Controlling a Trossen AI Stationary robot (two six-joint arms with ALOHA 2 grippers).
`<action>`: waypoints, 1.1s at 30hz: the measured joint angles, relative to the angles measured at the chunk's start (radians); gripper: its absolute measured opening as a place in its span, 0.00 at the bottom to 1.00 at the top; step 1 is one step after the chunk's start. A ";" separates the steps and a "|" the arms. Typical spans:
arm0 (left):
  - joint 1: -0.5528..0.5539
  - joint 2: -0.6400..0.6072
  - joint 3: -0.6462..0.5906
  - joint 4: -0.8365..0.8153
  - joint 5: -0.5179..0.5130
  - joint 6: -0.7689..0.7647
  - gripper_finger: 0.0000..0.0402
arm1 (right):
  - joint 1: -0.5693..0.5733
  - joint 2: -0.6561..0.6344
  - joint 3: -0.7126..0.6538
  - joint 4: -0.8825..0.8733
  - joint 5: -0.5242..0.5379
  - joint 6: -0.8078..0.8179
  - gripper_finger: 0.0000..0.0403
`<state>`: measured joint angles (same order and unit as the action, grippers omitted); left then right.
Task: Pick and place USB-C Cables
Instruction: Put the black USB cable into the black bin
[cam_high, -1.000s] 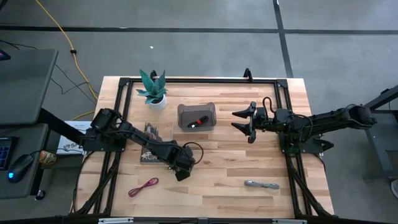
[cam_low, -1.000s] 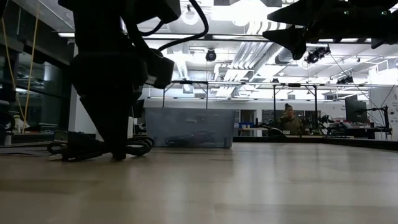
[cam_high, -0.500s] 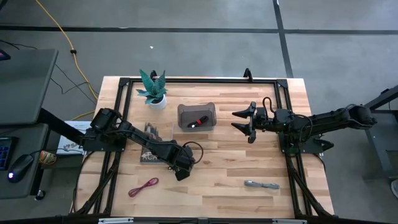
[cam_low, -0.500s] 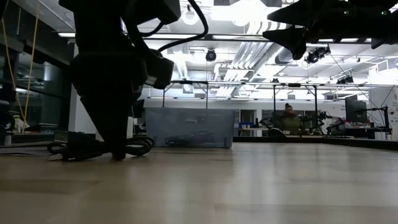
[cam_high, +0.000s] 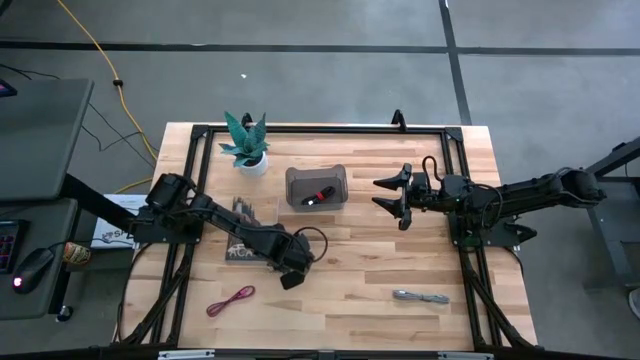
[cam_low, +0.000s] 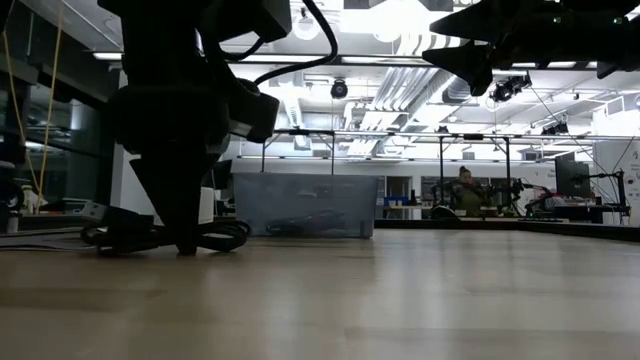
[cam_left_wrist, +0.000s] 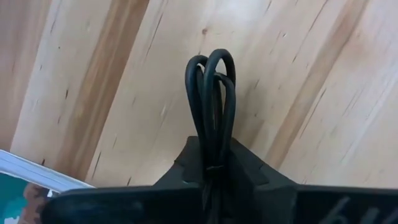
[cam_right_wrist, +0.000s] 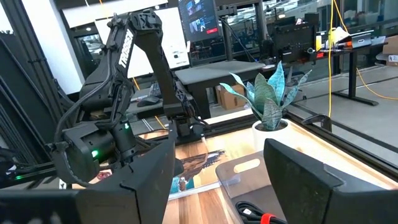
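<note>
We see the left gripper (cam_left_wrist: 211, 171) clenched on the black cable (cam_left_wrist: 211, 102), mid-table beside the book (cam_high: 243, 245). We advise lifting straight, keeping loops clear, toward the bin (cam_high: 316, 187). Right gripper (cam_high: 392, 196) waits, released.

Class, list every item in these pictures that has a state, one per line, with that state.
Left end effector: shut on the black cable, low at the table.
Black cable: bundled, pinched between the fingers.
Right end effector: open, empty, raised beside the bin.
Bin: open-topped, holding the red-and-black cable.
Red-and-black cable: lying in the bin.
Dark red cable: lying on the table.
Silver cable: lying on the table.
Plant: upright.
</note>
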<state>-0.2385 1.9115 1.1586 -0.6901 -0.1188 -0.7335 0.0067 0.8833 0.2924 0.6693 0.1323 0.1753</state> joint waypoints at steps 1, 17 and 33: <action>-0.004 -0.003 0.002 -0.001 -0.008 0.002 0.03 | 0.000 0.000 0.000 0.000 0.000 0.000 0.59; -0.043 -0.053 0.006 0.127 -0.030 0.328 0.01 | 0.000 0.000 0.000 0.000 0.000 0.000 0.59; -0.078 -0.559 -0.373 0.869 -0.227 0.746 0.01 | 0.000 0.000 0.000 -0.022 0.000 0.034 0.59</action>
<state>-0.3162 1.3527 0.7852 0.1785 -0.3453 0.0123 0.0063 0.8833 0.2924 0.6468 0.1326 0.2089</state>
